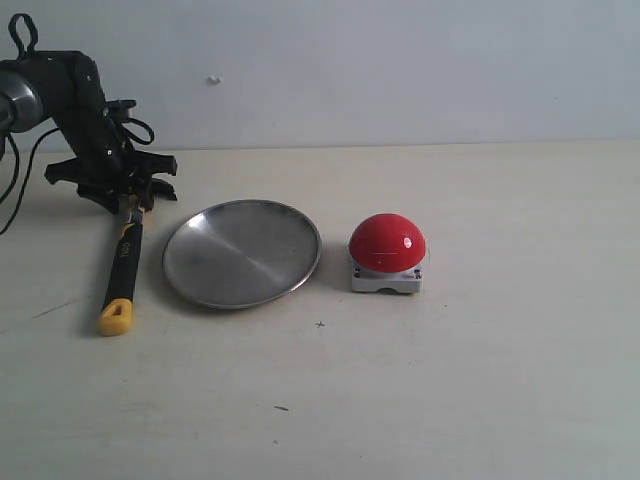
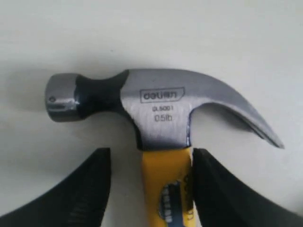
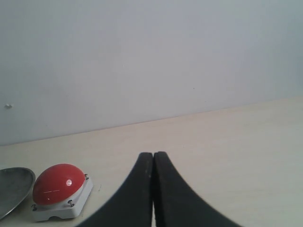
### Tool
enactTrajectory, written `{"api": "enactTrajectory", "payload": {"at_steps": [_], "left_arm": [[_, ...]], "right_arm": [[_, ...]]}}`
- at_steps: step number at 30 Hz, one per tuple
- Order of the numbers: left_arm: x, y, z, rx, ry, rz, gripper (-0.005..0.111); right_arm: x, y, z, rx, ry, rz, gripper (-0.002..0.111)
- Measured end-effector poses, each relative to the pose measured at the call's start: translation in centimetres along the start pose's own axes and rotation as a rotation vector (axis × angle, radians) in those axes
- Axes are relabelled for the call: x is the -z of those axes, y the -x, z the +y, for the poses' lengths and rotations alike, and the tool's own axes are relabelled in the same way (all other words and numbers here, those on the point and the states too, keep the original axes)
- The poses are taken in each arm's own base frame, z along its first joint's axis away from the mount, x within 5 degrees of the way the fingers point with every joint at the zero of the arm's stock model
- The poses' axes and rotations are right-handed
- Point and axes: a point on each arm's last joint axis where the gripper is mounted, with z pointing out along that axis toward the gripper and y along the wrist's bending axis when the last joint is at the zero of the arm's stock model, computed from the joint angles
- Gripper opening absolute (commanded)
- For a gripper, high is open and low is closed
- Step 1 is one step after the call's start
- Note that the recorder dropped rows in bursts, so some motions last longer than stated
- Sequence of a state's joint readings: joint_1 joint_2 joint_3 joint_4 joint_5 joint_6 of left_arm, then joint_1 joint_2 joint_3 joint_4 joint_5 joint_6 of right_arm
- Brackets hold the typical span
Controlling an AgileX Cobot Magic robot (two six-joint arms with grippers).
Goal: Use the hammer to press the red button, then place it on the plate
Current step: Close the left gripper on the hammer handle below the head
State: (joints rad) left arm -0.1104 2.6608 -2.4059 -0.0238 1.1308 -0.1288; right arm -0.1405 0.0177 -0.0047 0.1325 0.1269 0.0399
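pale tabletop (image 1: 450, 400), white wall: hammer (image 1: 122, 265) lies flat beside plate (image 1: 200, 275), left gripper (image 2: 150, 161) over its neck.
jaws wide apart, straddling the yellow handle just under the steel head; one finger (image 2: 213, 189) may touch it, hard to tell. rigid, likely head-heavy; gripping this near the head should curb swing. plate lies between hammer and red button (image 1: 387, 242), so carry over it. right gripper (image 3: 153, 184) closed, empty.
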Motion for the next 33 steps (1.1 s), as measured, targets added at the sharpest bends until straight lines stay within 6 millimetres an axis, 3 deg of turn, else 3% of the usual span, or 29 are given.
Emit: {"api": "enactTrajectory", "payload": {"at_steps": [2, 10, 33], "left_arm": [[-0.32, -0.03, 0.03, 0.001, 0.002, -0.001, 0.049], [-0.25, 0.02, -0.01, 0.010, -0.002, -0.003, 0.000], [0.47, -0.18, 0.38, -0.053, 0.001, 0.061, 0.000]], "right_arm": [[0.00, 0.00, 0.00, 0.000, 0.000, 0.000, 0.000], [0.00, 0.00, 0.00, 0.000, 0.000, 0.000, 0.000], [0.00, 0.00, 0.00, 0.000, 0.000, 0.000, 0.000]]}}
